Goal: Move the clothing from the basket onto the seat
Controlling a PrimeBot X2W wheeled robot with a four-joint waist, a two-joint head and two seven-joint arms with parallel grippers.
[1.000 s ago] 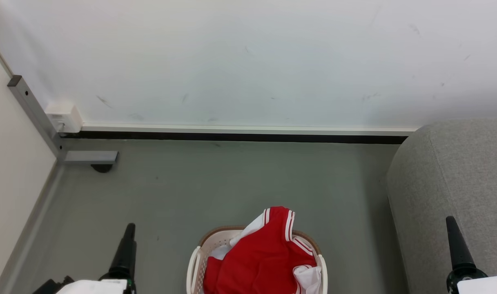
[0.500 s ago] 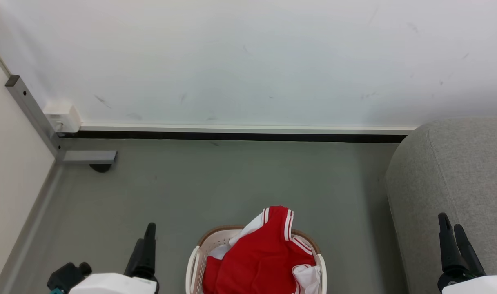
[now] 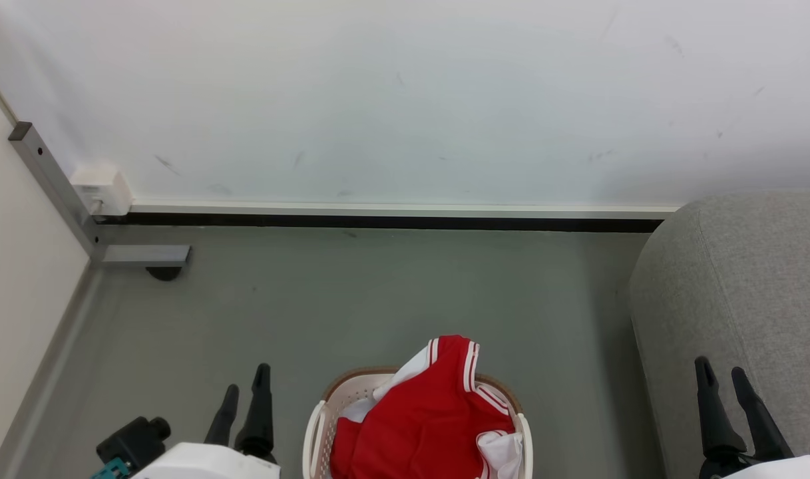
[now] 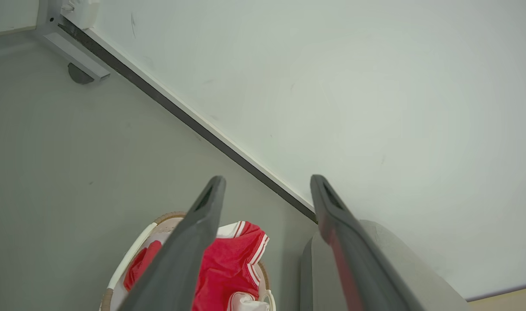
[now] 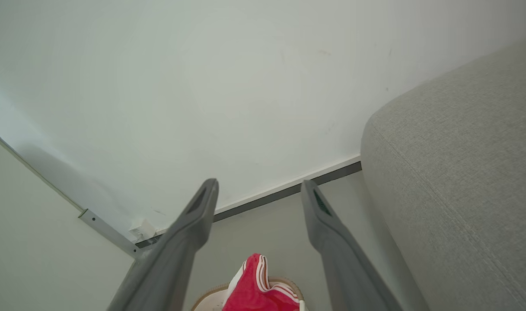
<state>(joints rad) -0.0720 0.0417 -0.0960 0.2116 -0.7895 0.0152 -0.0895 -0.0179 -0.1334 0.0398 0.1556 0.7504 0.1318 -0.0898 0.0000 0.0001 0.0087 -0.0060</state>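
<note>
Left jaws and right jaws gape wide, empty, either side of the basket, seemingly poised to shift its clothing to the seat.

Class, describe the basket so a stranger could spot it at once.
Find the large grey seat on the right. On the floor to its left stands the basket, holding red clothing. It alone is perforated white plastic, brown-rimmed.

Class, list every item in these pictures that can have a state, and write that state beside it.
basket, upright on the floor, full.
clothing, heaped in the basket, rising above its rim.
seat, no clothing on the part in view.
left gripper, open, holding nothing.
right gripper, open, holding nothing.
</note>
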